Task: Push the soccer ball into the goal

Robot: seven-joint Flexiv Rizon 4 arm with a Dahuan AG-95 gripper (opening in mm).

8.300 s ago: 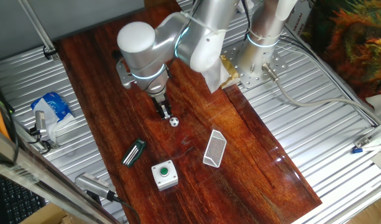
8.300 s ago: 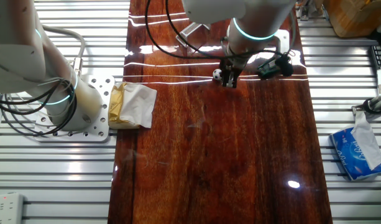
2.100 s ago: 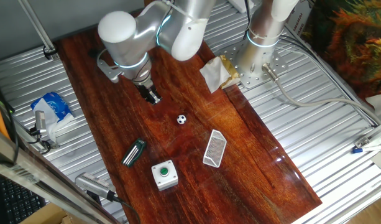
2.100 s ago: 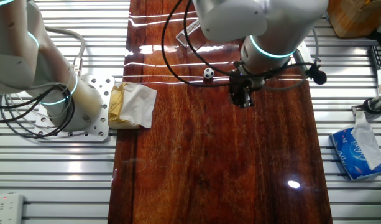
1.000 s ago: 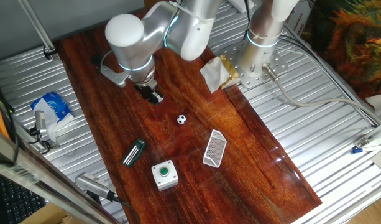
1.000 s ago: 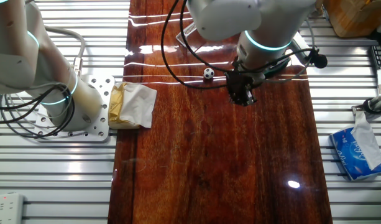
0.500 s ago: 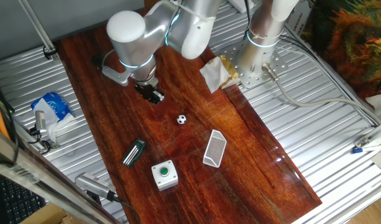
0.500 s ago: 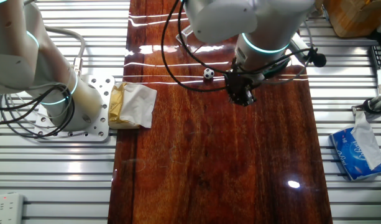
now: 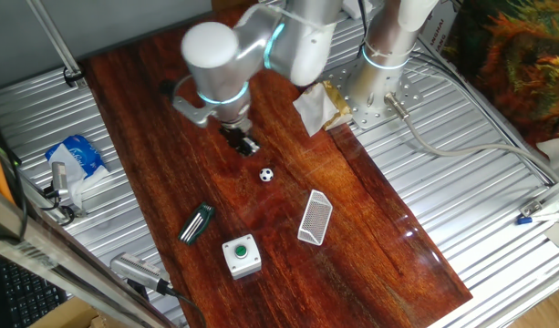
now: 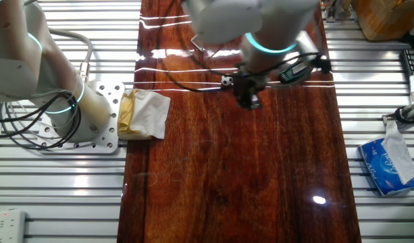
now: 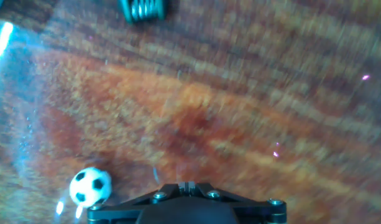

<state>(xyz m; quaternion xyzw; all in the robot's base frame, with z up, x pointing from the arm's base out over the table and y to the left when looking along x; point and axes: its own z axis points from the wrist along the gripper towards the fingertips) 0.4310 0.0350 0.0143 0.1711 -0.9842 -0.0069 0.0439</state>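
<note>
The soccer ball (image 9: 266,174) is a tiny white ball with black patches on the wooden table; it also shows in the other fixed view (image 10: 225,81) and at the lower left of the hand view (image 11: 89,185). The goal (image 9: 314,218), a small white mesh frame, lies on the table past the ball, away from the gripper. My gripper (image 9: 246,145) is shut and empty, low over the table just up-left of the ball; it also shows in the other fixed view (image 10: 247,101) and in the hand view (image 11: 188,185).
A dark green-striped clip (image 9: 196,222) and a white box with a green button (image 9: 242,254) lie near the front left of the table. The clip's end shows in the hand view (image 11: 143,9). Crumpled paper (image 9: 315,103) sits by the arm base.
My gripper has moved a little away from the ball, then partly back toward it. The ball and goal have not moved in the last second.
</note>
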